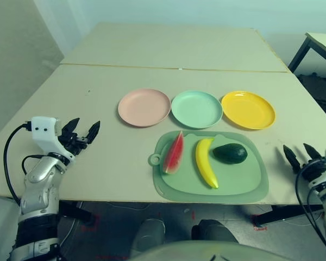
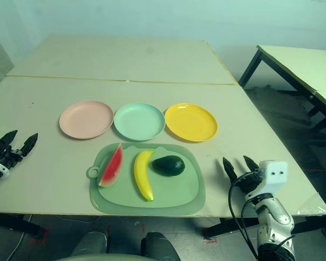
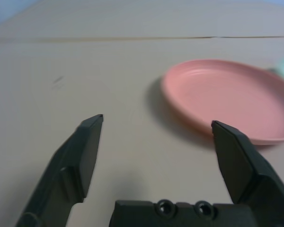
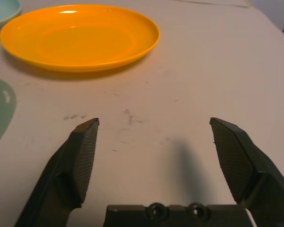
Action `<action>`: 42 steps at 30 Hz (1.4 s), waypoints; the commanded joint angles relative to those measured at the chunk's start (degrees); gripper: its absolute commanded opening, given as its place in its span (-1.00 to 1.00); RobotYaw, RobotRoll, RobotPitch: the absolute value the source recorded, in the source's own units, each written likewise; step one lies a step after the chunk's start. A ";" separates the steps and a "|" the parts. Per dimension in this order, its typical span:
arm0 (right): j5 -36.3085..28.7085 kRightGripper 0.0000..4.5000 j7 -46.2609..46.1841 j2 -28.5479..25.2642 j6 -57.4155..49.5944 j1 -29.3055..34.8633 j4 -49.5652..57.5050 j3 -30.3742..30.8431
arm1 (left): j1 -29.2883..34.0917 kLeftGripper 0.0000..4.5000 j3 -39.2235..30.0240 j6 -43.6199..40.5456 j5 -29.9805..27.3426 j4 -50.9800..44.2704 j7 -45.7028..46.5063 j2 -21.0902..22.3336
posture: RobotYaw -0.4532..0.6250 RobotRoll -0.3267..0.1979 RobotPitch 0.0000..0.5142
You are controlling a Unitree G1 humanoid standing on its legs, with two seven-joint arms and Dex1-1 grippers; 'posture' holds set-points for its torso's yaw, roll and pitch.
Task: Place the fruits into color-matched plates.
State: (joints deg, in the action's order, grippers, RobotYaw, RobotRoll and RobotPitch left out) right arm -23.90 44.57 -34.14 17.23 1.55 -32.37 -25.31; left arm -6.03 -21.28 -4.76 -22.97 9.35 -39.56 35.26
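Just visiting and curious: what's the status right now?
Left gripper and right gripper open, empty. Watermelon, banana, avocado on green mat. Pink, mint, yellow plates bare. Nothing blocking.

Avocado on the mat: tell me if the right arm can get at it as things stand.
Probably yes. The avocado lies at the green mat's right end, nearest the open right tool, with bare table between them and the banana on its far side.
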 commanded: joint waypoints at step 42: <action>-2.96 1.00 38.85 -37.28 -28.00 6.27 31.10 5.42 | -12.57 0.99 18.69 4.58 -2.98 1.81 -51.82 11.76 | -0.17 0.25 -0.80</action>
State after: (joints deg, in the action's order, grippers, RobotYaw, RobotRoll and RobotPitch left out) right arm -24.64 84.55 -69.70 -5.91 9.57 -5.60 -19.08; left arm -19.66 -3.33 -0.62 -26.66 11.40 -90.94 46.99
